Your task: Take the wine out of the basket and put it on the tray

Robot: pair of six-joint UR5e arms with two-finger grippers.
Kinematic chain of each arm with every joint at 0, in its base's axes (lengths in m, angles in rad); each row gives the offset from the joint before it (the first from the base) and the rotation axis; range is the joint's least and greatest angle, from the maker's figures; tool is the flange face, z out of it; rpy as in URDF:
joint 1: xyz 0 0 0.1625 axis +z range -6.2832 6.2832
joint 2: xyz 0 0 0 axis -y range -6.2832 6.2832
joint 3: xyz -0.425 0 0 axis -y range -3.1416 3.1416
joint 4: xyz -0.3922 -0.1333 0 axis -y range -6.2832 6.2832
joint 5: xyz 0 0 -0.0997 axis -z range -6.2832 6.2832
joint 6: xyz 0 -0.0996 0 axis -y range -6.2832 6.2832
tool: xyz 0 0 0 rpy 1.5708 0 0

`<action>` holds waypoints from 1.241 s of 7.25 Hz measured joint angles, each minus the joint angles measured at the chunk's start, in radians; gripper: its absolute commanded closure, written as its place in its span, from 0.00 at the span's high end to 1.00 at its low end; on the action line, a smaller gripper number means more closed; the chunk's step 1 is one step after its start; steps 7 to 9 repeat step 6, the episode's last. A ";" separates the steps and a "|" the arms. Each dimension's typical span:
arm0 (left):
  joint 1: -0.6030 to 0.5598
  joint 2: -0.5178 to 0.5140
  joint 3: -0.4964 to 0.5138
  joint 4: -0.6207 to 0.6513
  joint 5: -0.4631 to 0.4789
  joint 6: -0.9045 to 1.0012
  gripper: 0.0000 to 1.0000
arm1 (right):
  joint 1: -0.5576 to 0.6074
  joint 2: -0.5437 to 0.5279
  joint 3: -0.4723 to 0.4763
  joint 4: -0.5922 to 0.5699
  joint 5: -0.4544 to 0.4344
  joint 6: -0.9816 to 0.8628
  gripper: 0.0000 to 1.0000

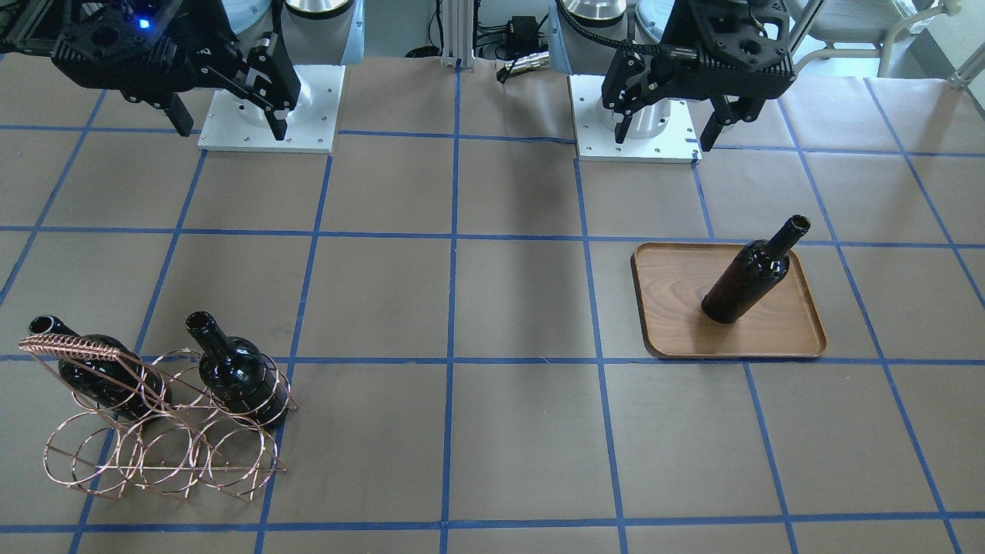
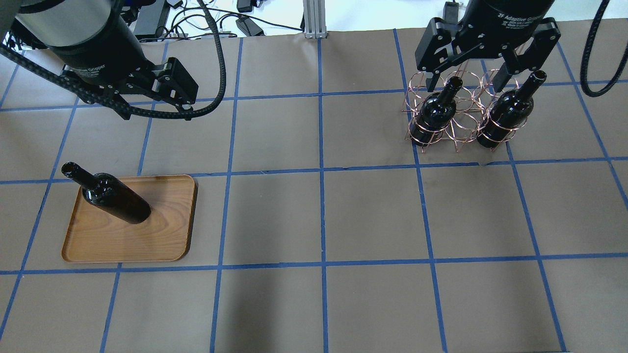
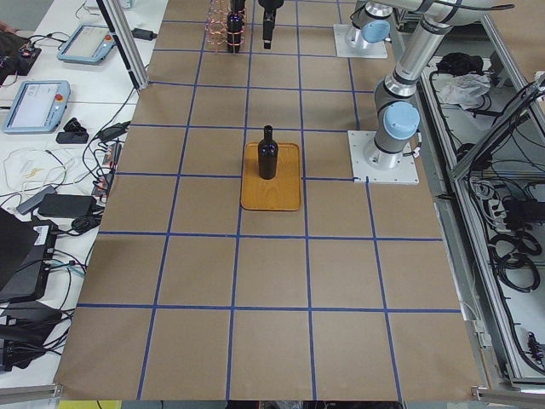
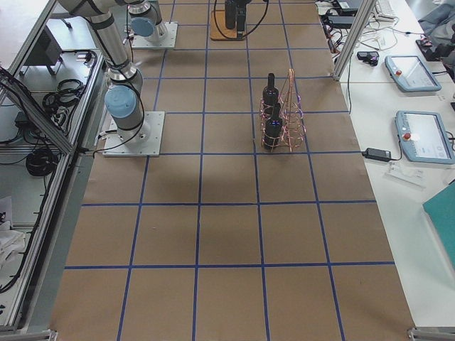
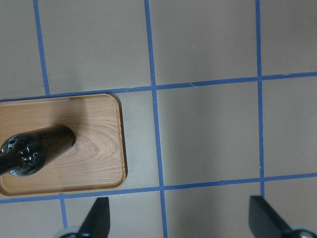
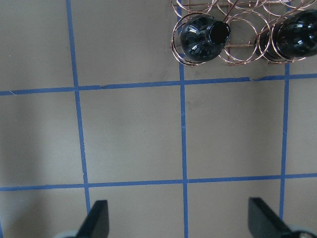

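Observation:
One wine bottle stands upright on the wooden tray, also in the front view with the bottle on the tray. Two more bottles stand in the copper wire basket, which also shows in the front view. My left gripper is open and empty, high behind the tray; its wrist view shows the tray below. My right gripper is open and empty, above and behind the basket.
The brown table has a blue tape grid. White arm base plates sit at the robot's side. Cables lie behind the table. Side tables with tablets flank the far edge.

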 measured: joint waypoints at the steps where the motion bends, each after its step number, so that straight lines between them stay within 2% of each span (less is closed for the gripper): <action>1: 0.000 0.003 -0.004 -0.003 0.001 0.000 1.00 | 0.001 -0.005 0.002 -0.003 0.002 -0.005 1.00; 9: 0.001 0.006 -0.015 -0.001 0.002 0.000 1.00 | 0.002 -0.010 0.006 -0.035 -0.009 -0.045 1.00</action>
